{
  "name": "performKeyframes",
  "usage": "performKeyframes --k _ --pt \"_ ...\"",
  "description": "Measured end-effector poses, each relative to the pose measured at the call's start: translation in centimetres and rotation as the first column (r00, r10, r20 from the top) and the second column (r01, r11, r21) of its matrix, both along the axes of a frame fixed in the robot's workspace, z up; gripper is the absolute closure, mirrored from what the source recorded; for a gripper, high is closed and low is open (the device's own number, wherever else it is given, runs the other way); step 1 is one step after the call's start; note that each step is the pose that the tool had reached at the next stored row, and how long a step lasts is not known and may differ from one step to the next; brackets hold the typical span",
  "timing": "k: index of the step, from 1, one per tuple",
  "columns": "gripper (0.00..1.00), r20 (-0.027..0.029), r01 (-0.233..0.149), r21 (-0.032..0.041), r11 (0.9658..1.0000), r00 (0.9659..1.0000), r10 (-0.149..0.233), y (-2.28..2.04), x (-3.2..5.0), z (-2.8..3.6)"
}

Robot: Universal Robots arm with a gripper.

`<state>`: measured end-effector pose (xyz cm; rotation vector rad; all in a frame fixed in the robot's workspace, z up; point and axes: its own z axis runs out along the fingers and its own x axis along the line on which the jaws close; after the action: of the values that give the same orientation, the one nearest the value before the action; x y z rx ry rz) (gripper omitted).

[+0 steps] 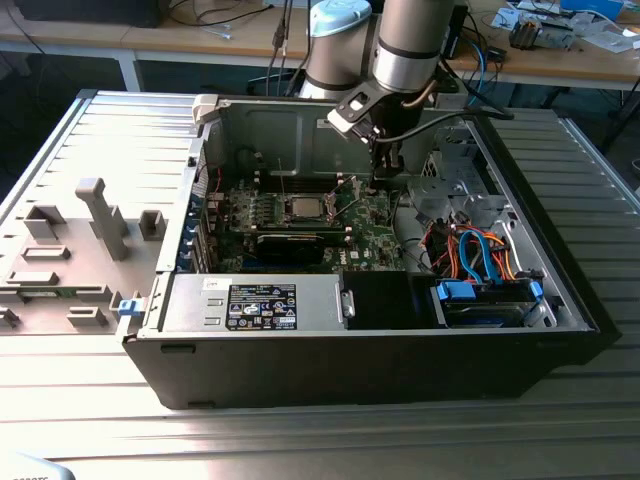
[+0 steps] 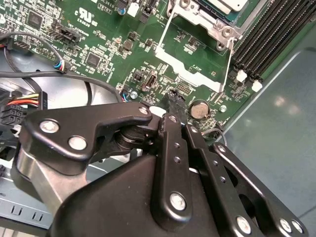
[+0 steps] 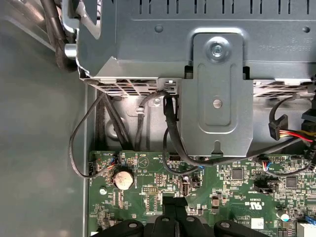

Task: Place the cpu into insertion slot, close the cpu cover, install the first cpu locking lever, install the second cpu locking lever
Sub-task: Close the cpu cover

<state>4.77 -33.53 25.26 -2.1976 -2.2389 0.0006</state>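
Exterior view: the pale silvery square cpu lies in the insertion slot, toward the exterior view's left of the claw, fingers together.

There is one open computer case, one green circuit board, one cpu, one round coin battery, one grey power supply box, one blue-handled drive bay, one robot arm and one claw.
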Motion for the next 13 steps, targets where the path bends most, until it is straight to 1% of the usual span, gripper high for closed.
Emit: performKeyframes --k 3,5,9,13 --pt "0.89 0.0 0.0 0.0 1.0 1.0 0.0 0.14 -0.09 -0.28" --pt "0.89 0.0 0.0 0.0003 1.0 1.0 0.0 0.21 -0.82 -0.43" --pt "0.89 0.0 0.0 0.0032 1.0 1.0 0.0 0.24 -2.09 -0.48" --pt "0.89 0.0001 0.0 0.0041 1.0 1.0 0.0 0.25 -2.7 -0.48"
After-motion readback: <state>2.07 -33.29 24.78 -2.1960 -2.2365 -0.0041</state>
